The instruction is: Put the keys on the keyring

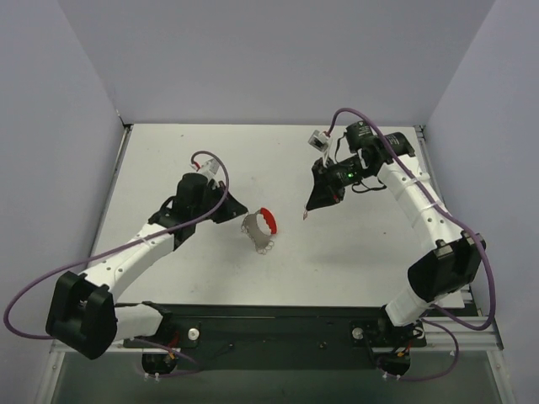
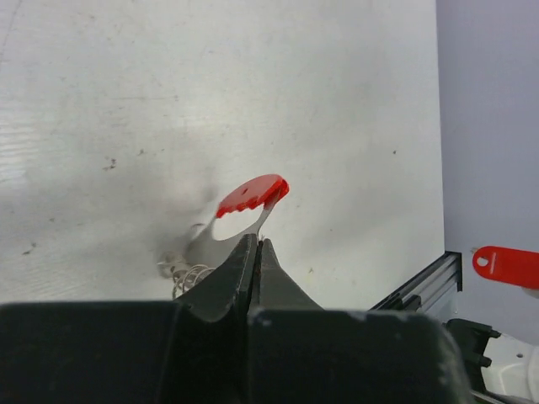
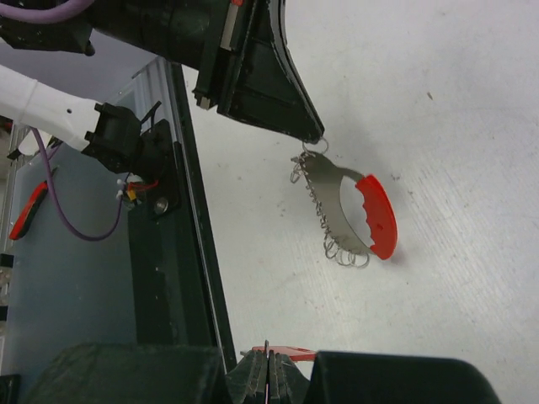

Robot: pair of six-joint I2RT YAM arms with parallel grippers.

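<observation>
The keyring is a curved silver band edged with small wire loops. Its red handle (image 1: 268,218) arcs along its far side. My left gripper (image 1: 233,211) is shut on the silver end of the keyring and holds it tilted over the table. In the left wrist view my left gripper (image 2: 255,241) pinches the thin silver stem below the red handle, with the wire loops (image 2: 189,274) lower left. The right wrist view shows the keyring (image 3: 323,210) and its red handle. My right gripper (image 1: 308,207) is shut on a small red tag (image 3: 292,352), a short way right of the keyring.
The black front rail (image 3: 168,252) runs along the table's near edge (image 1: 278,307). A red tag-shaped piece (image 2: 508,266) shows past the table edge, near an arm base. Purple cables (image 1: 126,252) loop beside both arms. Walls close in the table (image 1: 253,160) on three sides.
</observation>
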